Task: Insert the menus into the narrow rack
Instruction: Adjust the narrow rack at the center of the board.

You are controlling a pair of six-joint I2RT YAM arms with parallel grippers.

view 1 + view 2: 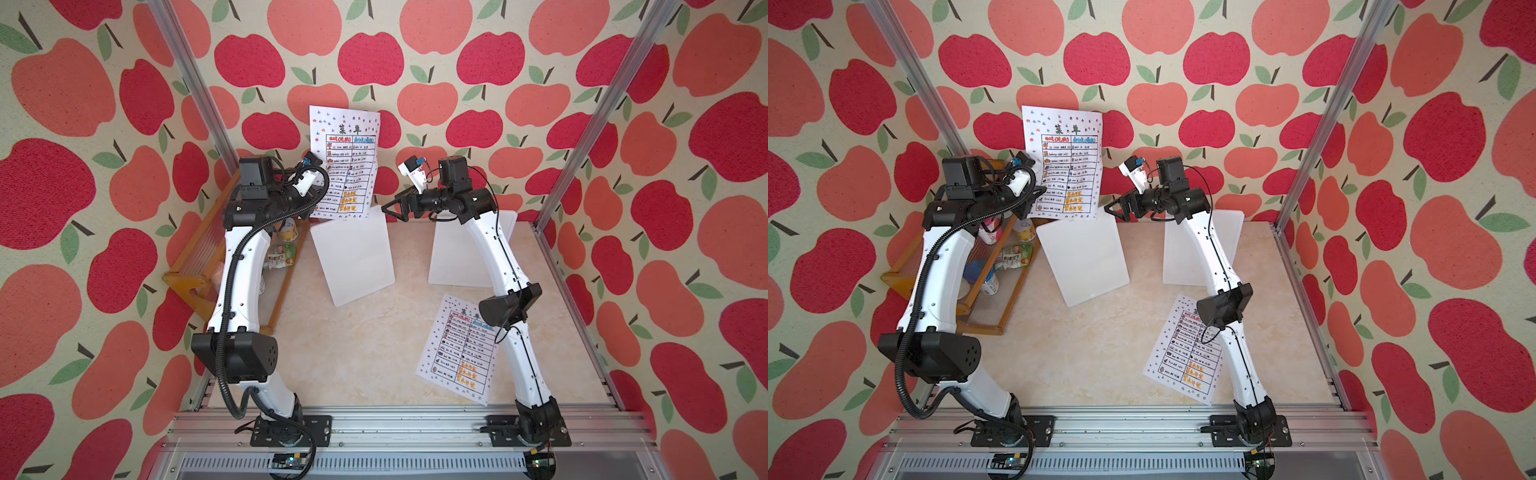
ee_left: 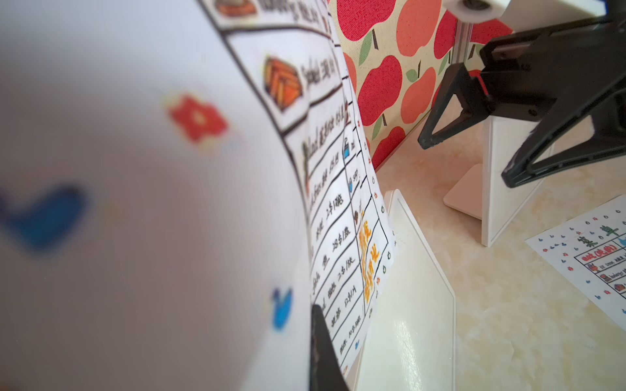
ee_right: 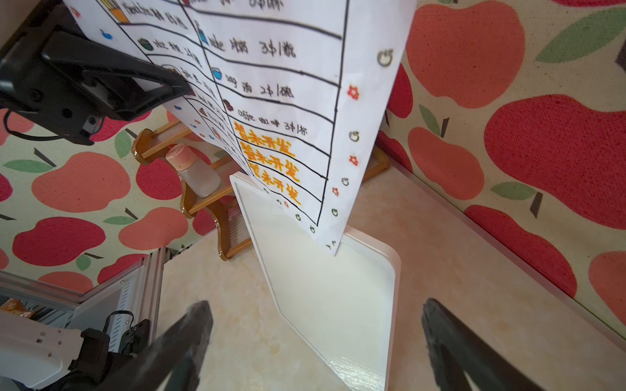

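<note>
White paper stands upright at the far middle of the table (image 1: 353, 357): one menu (image 1: 345, 162), printed side facing the near edge, is pinched low on its left edge by the left gripper (image 1: 1037, 194), whose jaws are clamped tight on the sheet. The sheet bows slightly, and its bottom edge meets the top of the left white rack (image 1: 353, 257); whether it sits in the slot I cannot tell. Just right of that sheet, apart from it, the right gripper (image 1: 392, 211) hangs with its jaws spread wide and nothing between them. Behind its arm stands the other white rack (image 1: 457, 257). The second menu (image 1: 453, 357) lies flat at the near right, partly under the right arm. Along the left wall sits a wooden shelf (image 1: 187, 278) with bottles (image 1: 990, 282).
</note>
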